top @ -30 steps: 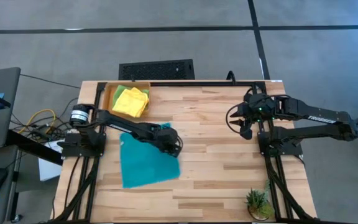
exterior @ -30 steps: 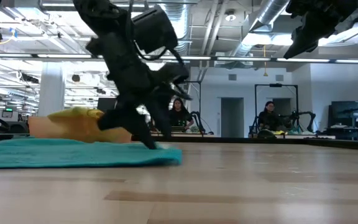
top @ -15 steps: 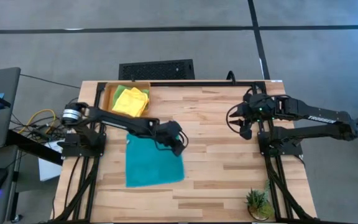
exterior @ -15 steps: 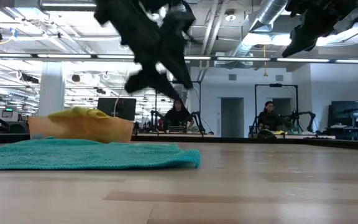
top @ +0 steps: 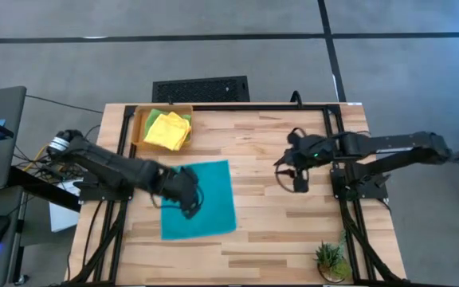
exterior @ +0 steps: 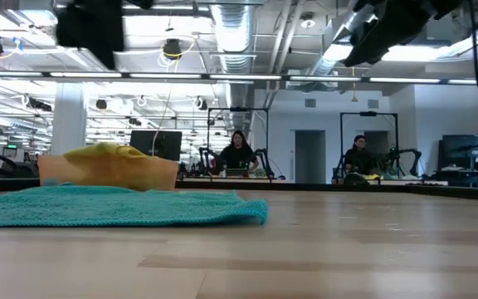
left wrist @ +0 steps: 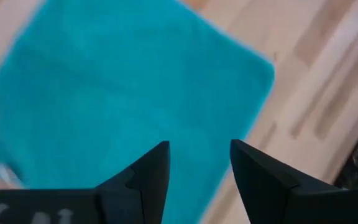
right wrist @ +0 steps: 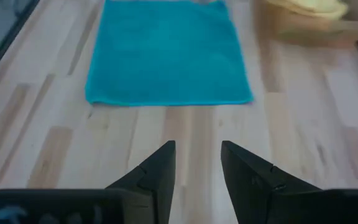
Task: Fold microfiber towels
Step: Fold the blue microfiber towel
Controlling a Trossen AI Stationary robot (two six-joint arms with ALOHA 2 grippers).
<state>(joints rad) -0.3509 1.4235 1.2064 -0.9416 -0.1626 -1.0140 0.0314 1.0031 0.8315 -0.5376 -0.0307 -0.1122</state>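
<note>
A teal microfiber towel [top: 202, 199] lies spread flat in one layer on the wooden table, left of the middle; it also shows in the left wrist view [left wrist: 123, 93] and the right wrist view [right wrist: 166, 56]. My left gripper [top: 190, 203] hangs open above the towel's left half, clear of it. Right of the middle, my right gripper [top: 295, 179] hangs open above bare wood, pointing toward the towel. Yellow towels [top: 168, 130] and a lime green one [top: 154, 116] lie heaped in the orange tray [top: 139, 121] at the far left.
A small potted plant [top: 329, 259] stands at the near right corner. A black frame rail [top: 253, 107] runs along the table's far edge. Bare wood lies between the towel and my right gripper. People sit at desks in the room beyond the table.
My left gripper has drawn the teal towel's far right corner toward the table's right edge, spreading it flat, then risen off it and gone back toward the left edge. My right gripper has moved toward the table's left, nearer the towel.
</note>
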